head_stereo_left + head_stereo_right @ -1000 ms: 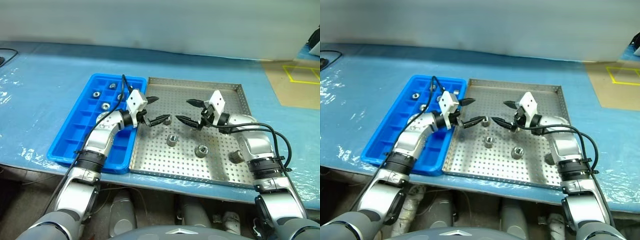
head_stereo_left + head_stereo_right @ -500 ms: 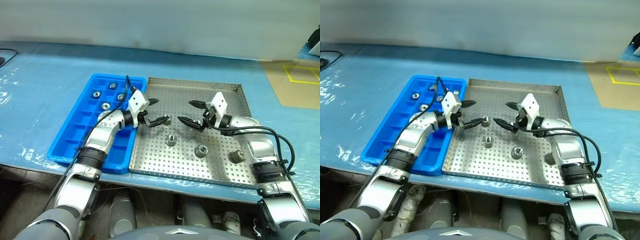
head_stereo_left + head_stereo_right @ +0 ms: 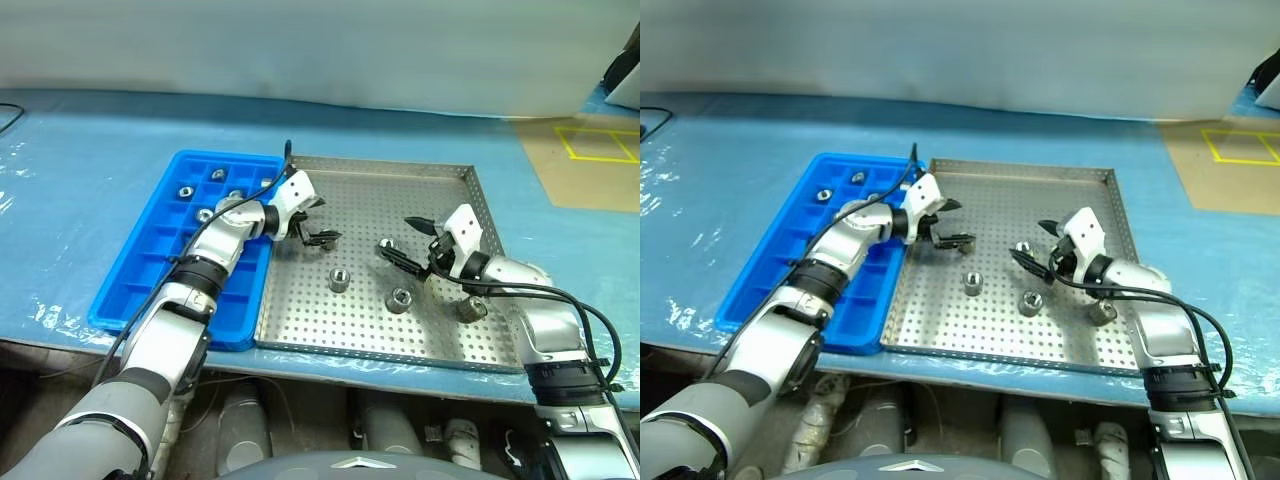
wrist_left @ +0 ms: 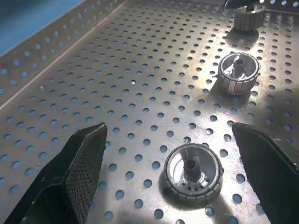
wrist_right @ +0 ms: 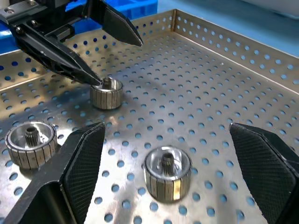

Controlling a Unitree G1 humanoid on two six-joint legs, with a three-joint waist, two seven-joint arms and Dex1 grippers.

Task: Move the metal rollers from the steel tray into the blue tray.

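Now both arms reach over the steel tray (image 3: 450,180), which lies on the blue-covered bench (image 3: 90,140) just to the right of the blue tray (image 3: 125,290). The left claw (image 3: 318,221) is wide open and holds nothing. It hangs over the far left part of the steel tray, close to the border with the blue tray, and its near finger points down towards the nearest roller (image 3: 340,280). In the left wrist view this roller (image 4: 192,173) stands between the two fingers, so the claw seems lined up to close on it, though it does not touch it yet.

The right claw (image 3: 408,244) is also wide open and empty. It hovers low above the middle of the tray, probably waiting for its own roller without blocking the left arm. A small far roller (image 3: 386,244) sits just beside its lower finger.

Five metal rollers remain in the steel tray, well apart: the two already named, two middle rollers (image 3: 400,298) and a right roller (image 3: 470,308) close under the right forearm. Some delivered rollers (image 3: 186,189) already lie in the far compartments of the blue tray, one to a compartment as far as one can see.
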